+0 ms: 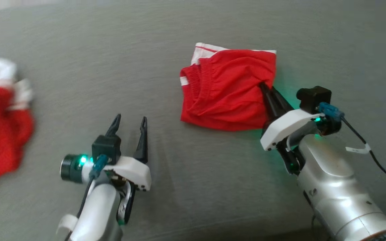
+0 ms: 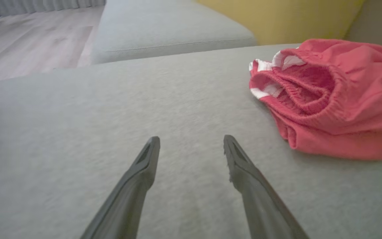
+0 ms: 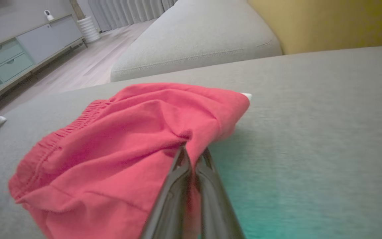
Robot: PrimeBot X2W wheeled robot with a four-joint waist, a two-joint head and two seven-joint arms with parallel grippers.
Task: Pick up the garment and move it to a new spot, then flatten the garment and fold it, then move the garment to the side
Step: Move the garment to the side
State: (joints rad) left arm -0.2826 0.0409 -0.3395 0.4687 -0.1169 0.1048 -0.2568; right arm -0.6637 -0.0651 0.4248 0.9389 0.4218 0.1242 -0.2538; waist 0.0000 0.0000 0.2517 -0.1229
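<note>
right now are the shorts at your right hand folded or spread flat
Folded, loosely: the red shorts lie doubled over, waistband layers stacked, the right hand shut on their edge.

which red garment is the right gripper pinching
The folded red shorts with white trim at centre: right gripper shut on their edge. The crumpled red garment lies far left.

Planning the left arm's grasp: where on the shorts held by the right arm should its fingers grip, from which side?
Likely the bunched waistband, from the robot's left: it rises facing the open left gripper; the right gripper pinches the opposite edge.
</note>
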